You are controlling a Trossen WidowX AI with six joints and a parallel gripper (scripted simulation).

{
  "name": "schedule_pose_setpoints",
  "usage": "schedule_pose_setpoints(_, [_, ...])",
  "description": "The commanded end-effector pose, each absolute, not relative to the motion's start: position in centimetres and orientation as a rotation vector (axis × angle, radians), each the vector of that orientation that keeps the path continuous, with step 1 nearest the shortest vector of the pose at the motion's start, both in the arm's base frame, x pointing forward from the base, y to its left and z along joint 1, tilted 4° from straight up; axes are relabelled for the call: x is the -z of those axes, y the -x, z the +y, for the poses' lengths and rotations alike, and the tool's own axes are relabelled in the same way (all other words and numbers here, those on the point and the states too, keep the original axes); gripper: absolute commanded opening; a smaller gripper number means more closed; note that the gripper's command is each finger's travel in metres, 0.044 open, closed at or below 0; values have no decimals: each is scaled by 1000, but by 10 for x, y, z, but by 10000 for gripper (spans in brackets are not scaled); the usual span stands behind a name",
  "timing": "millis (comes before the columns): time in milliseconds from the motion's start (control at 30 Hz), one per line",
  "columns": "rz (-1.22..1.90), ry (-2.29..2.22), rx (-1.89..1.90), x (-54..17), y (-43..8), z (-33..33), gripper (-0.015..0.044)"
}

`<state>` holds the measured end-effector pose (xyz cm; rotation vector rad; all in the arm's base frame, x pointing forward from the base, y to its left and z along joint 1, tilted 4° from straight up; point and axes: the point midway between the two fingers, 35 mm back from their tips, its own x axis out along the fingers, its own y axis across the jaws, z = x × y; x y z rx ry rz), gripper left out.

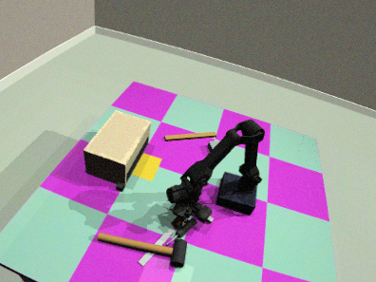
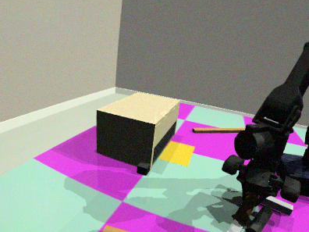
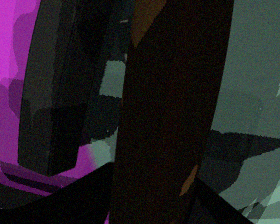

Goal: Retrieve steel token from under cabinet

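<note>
The cream-topped cabinet point(image 1: 116, 134) point(image 2: 136, 105) stands at the left, with a dark low opening along its front. The marked area is a yellow square point(image 1: 148, 167) point(image 2: 179, 154) in front of it. No token can be made out in any view. My gripper point(image 1: 178, 221) point(image 3: 150, 177) is low over the table, far to the near side of the yellow square. It is shut on a brown handle point(image 2: 246, 208) point(image 3: 175, 100), whose sides meet both fingers. A pale flat strip point(image 1: 151, 254) lies beyond the handle; its join with it is hidden.
A black handle point(image 1: 187, 228) point(image 3: 50, 125) lies close beside the brown one. A hammer with a wooden shaft point(image 1: 133, 243) lies across the pale strip. A wooden stick point(image 1: 190, 137) point(image 2: 218, 130) lies farther back. A small black block point(image 1: 121, 186) point(image 2: 143, 168) is at the cabinet's near front corner.
</note>
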<state>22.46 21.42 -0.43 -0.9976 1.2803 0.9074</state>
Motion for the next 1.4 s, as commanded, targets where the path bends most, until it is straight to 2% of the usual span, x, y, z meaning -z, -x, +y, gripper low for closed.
schedule_pose_setpoints(0, [1280,997,-907,4,-225,214,84])
schedule_pose_setpoints(100, [1280,997,-907,4,-225,214,5])
schedule_pose_setpoints(133, [1280,997,-907,4,-225,214,0])
schedule_pose_setpoints(1367, [1369,768,-695,2,-224,203,0])
